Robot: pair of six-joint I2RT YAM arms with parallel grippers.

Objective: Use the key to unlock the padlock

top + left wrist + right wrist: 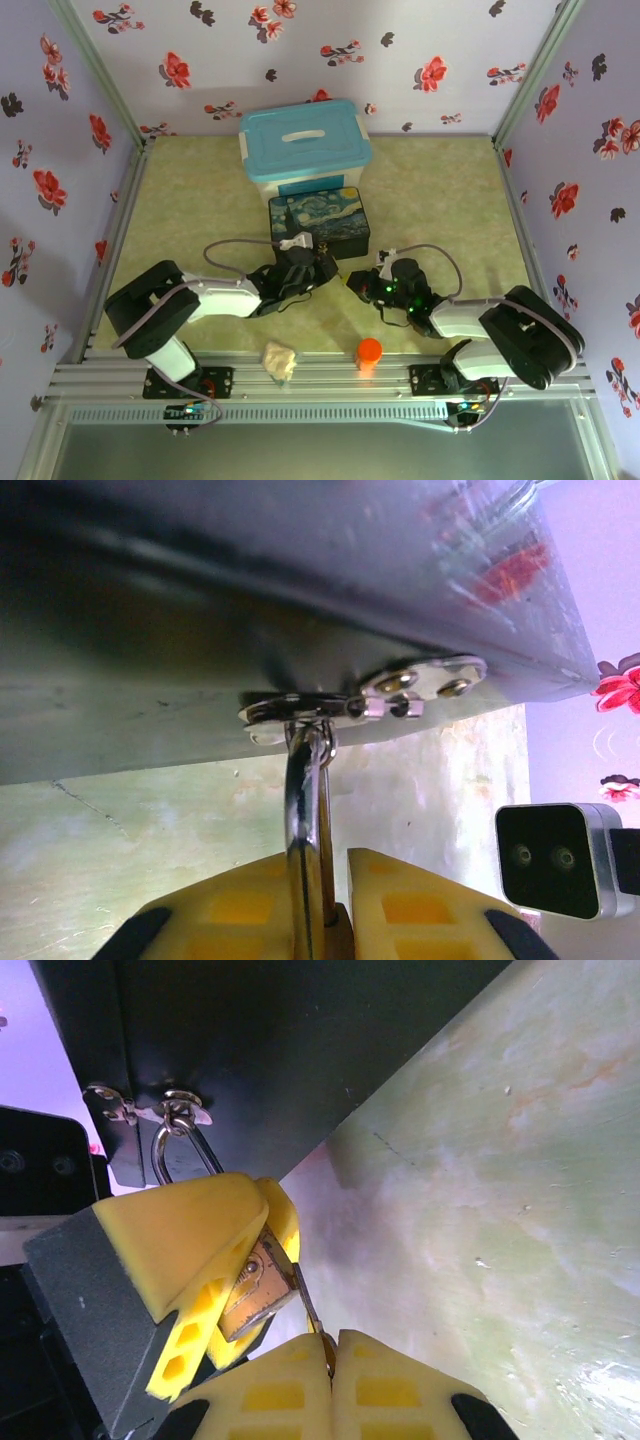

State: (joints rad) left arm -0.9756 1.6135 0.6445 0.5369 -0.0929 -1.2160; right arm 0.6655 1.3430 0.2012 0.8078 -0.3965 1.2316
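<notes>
Left gripper (pixel 326 868): jaws pinching padlock (pixel 256 1290), which hangs from tin (pixel 320 220) hasp.
Right gripper (pixel 332 1346): jaws pressed on key (pixel 309 1310), tip touching padlock.
Tin: mid-table.

Top camera's looking down from behind me, the painted tin (pixel 320 218) mid-table ahead. Left wrist camera's jammed close against the tin's front, facing its latch (pixel 310 708). Right wrist camera's farther back, eyeing that same latch and the padlock (pixel 255 1285) hanging there.
</notes>
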